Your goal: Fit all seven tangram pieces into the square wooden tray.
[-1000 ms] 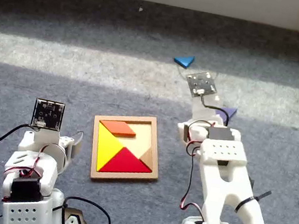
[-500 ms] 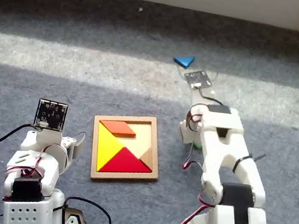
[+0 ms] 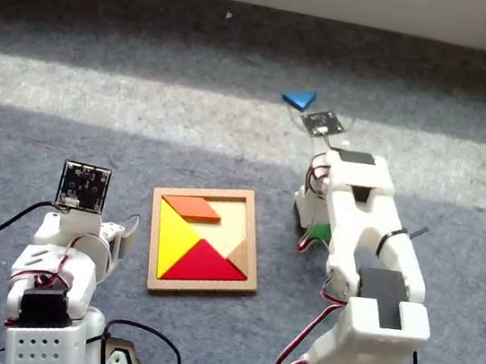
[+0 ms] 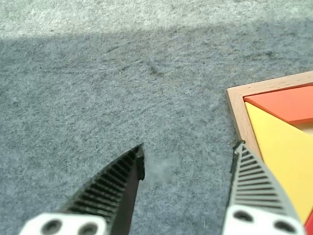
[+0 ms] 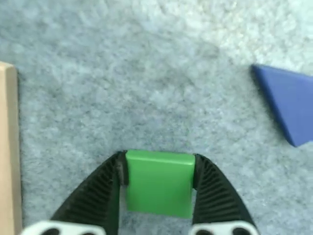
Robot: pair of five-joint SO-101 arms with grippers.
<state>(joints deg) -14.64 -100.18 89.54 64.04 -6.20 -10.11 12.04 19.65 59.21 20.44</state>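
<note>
The square wooden tray [image 3: 253, 238] lies between the two arms and holds an orange piece [image 3: 192, 207], a yellow triangle [image 3: 174, 236] and a red triangle [image 3: 202, 263]. My right gripper [image 5: 160, 157] is shut on a green square piece [image 5: 159, 188], low over the carpet just right of the tray; the green piece [image 3: 317, 233] peeks out under that arm. A blue triangle [image 3: 299, 99] lies farther back on the carpet and a purple piece [image 5: 288, 103] lies to the right of the green one. My left gripper [image 4: 190, 147] stands open over bare carpet beside the tray's corner [image 4: 235, 96].
Grey carpet surrounds the tray, with a sunlit band across the back. The tray's edge [image 5: 7, 147] is close beside the right gripper. The right arm [image 3: 362, 235] stretches over the carpet right of the tray.
The right arm has folded forward and down, bringing the green piece into view beside the tray. It now covers the purple piece seen earlier. The left arm is still.
</note>
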